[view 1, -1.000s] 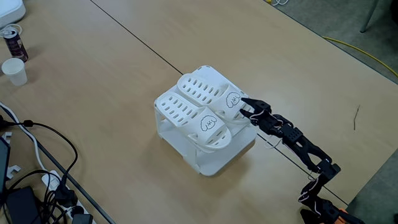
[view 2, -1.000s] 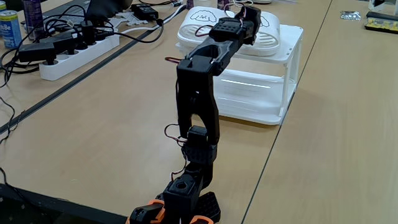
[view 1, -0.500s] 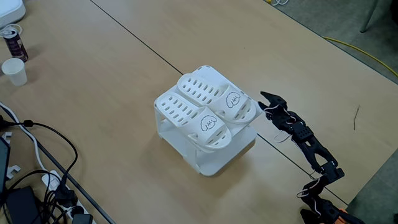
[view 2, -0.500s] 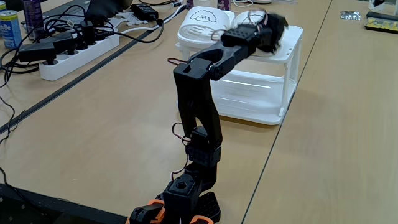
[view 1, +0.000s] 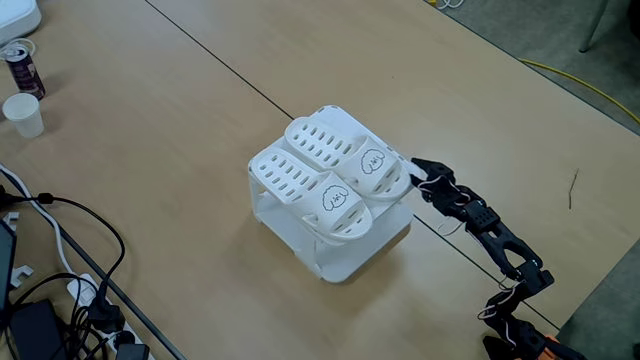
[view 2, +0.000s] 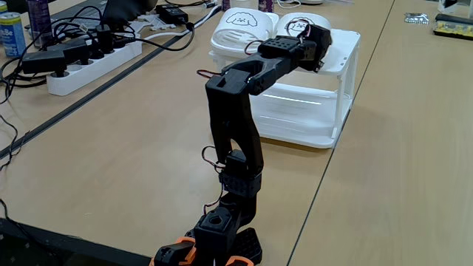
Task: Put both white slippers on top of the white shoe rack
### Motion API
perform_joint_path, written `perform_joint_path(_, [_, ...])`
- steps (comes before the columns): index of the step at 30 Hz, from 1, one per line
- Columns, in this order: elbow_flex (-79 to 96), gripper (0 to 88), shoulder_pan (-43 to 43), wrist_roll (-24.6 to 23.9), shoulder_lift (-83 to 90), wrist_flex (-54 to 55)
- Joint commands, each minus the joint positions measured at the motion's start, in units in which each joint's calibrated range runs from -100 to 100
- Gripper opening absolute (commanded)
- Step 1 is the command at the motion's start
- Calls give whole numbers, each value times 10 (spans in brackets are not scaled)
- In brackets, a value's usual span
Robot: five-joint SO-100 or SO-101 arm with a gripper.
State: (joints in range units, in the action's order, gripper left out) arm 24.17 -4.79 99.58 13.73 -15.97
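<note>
Both white slippers lie side by side on the flat top of the white shoe rack (view 1: 345, 262), their face drawings toward the arm. In a fixed view from above, one slipper (view 1: 340, 150) lies farther back and the other (view 1: 305, 185) nearer the front. My gripper (view 1: 415, 172) is at the toe end of the farther slipper, level with the rack top, jaws slightly open and holding nothing. Seen from behind the arm, the gripper (view 2: 320, 43) partly hides the right slipper (view 2: 293, 22). The left slipper (view 2: 238, 26) shows in full.
A soda can (view 1: 20, 65) and a paper cup (view 1: 23, 113) stand at the table's far left. Cables (view 1: 60, 300) crowd the lower left, and a power strip (view 2: 89, 59) lies left of the arm. Open tabletop surrounds the rack. The arm's base (view 2: 214, 244) sits at the table edge.
A second ago the open gripper was at the farther slipper's toe. It drew back to the right and has now moved in again to the toe. The farther slipper has moved slightly to the left.
</note>
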Motion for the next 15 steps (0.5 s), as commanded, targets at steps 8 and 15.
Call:
perform_joint_path(8, [-8, 175, -37, 4, 41, 1])
perform_joint_path(15, [13, 169, -64, 4, 102, 1])
